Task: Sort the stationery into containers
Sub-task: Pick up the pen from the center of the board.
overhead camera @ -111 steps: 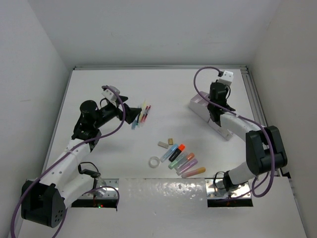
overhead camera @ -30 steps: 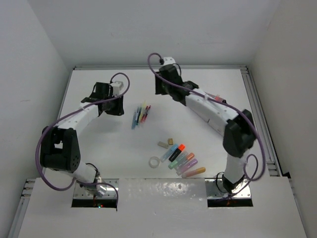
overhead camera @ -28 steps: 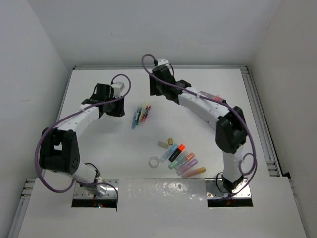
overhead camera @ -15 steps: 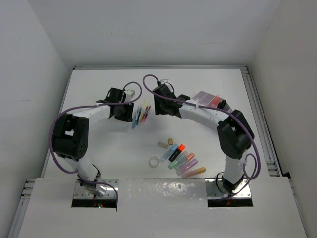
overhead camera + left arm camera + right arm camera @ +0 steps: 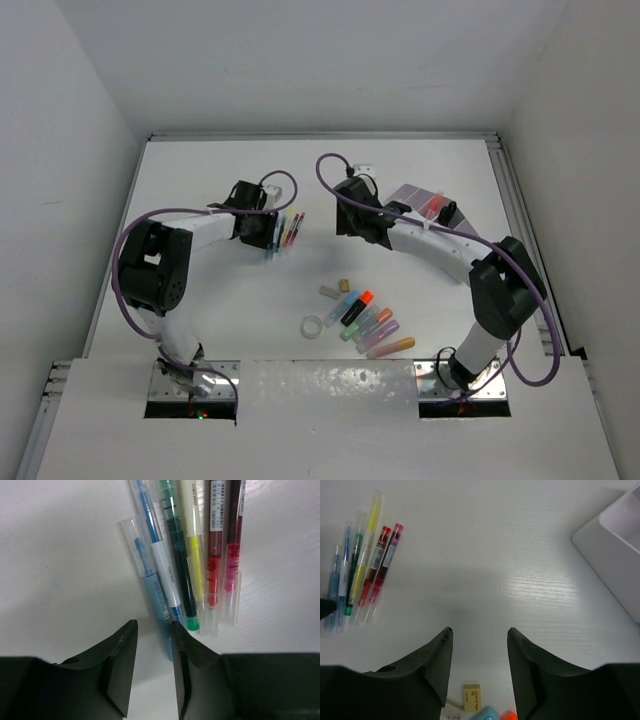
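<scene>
Several thin coloured pens (image 5: pixel 285 232) lie side by side at the table's middle left. My left gripper (image 5: pixel 262 228) sits low just left of them, open by a narrow gap. In the left wrist view its fingertips (image 5: pixel 153 625) frame bare table, and the light blue pen (image 5: pixel 161 607) ends right at the right finger (image 5: pixel 186 650). My right gripper (image 5: pixel 355 225) hovers open over bare table, empty (image 5: pixel 480 630). The lilac organizer (image 5: pixel 408 193) stands at the back right, partly behind the right arm. Highlighters (image 5: pixel 366 320), a tape ring (image 5: pixel 313 326) and erasers (image 5: pixel 330 291) lie near the front.
The right wrist view shows the organizer's corner (image 5: pixel 615 555) at the upper right, the pens (image 5: pixel 365 575) at the left, and a beige eraser (image 5: pixel 471 696) below the fingers. White walls close in the table on three sides. Purple cables loop above both arms.
My left gripper has come down beside the pens, and its jaws have narrowed a little. The right gripper has swung from the back right towards the table's middle.
</scene>
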Robot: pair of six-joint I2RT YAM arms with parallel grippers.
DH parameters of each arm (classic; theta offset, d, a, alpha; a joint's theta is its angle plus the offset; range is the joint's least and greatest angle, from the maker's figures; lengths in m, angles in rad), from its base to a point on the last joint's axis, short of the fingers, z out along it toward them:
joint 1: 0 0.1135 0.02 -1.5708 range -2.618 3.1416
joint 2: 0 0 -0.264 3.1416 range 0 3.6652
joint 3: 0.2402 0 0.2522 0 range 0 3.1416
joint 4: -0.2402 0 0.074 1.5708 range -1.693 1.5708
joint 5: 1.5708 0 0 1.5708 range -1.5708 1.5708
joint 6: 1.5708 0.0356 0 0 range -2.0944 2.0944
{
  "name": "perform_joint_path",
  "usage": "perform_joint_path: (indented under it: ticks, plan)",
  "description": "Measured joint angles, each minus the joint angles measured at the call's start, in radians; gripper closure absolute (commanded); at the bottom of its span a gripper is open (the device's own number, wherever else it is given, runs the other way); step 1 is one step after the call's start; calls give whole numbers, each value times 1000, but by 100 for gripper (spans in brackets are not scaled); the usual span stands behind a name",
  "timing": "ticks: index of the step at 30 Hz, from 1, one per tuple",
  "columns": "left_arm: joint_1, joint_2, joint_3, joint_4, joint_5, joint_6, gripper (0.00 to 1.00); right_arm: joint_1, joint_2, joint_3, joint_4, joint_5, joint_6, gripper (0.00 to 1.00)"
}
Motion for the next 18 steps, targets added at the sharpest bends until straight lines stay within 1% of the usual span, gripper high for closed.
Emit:
perform_joint_path:
  ticks: [4,12,13,14,18]
  plan:
    - [-1,24,9,8,-18,-10,78,-5,-23,-26,0,16,2,53]
    - [0,50,33,25,-45,-14,80,-21,-71,-41,1,36,1,52]
    - [1,56,40,25,-51,-16,92,-23,-73,-43,0,40,1,52]
    - [3,62,48,25,-55,-20,100,-25,-76,-44,0,43,1,52]
    - [19,85,79,24,-58,-29,100,-26,-85,-55,0,51,-4,52]
